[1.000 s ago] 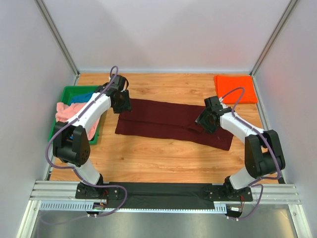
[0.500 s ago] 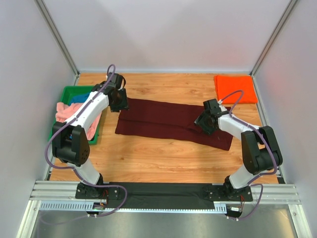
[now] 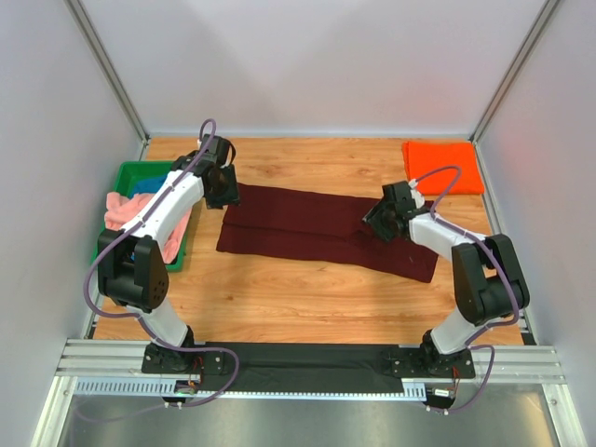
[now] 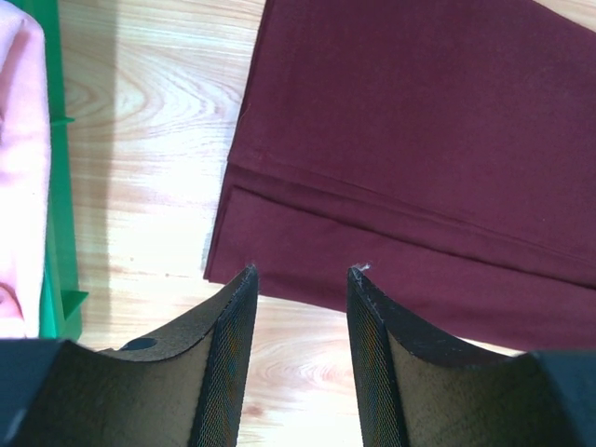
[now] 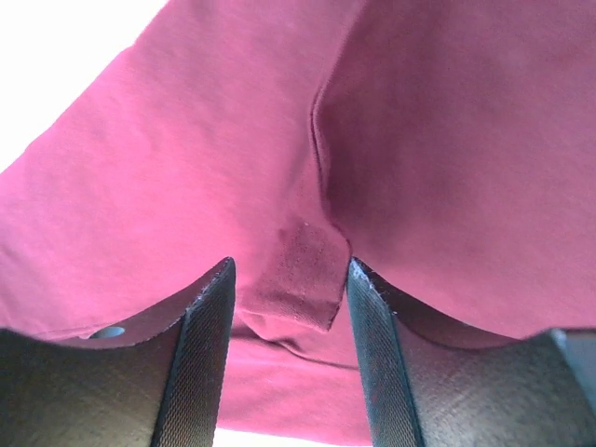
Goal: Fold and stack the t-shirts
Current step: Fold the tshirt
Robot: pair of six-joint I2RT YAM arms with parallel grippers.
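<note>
The dark maroon t-shirt (image 3: 307,223) lies on the wooden table (image 3: 279,307) as a long folded strip. Its long axis runs left to right, slanted: the left end sits farther back, the right end nearer the arms.

The left gripper (image 4: 303,279) hangs over the far-left corner of the strip, jaws part-open and empty, with the tips right at the cloth's edge. The right gripper (image 5: 289,270) is low over the right part, also part-open, straddling a small raised flap of cloth. As far as I can see, it hasn't pinched the flap.

The worry is a shallow bite. On the left the folded layers show stepped edges, so that gripper could catch only the top one, or slide off onto bare wood. On the right, a grip on that flap alone might lift one layer and drag the fold open. Uneven pulls would skew the strip.

The folded orange shirt (image 3: 442,166) waits at the far right. The pink (image 3: 119,209) and blue (image 3: 154,183) ones sit in the green tray (image 3: 130,170).
</note>
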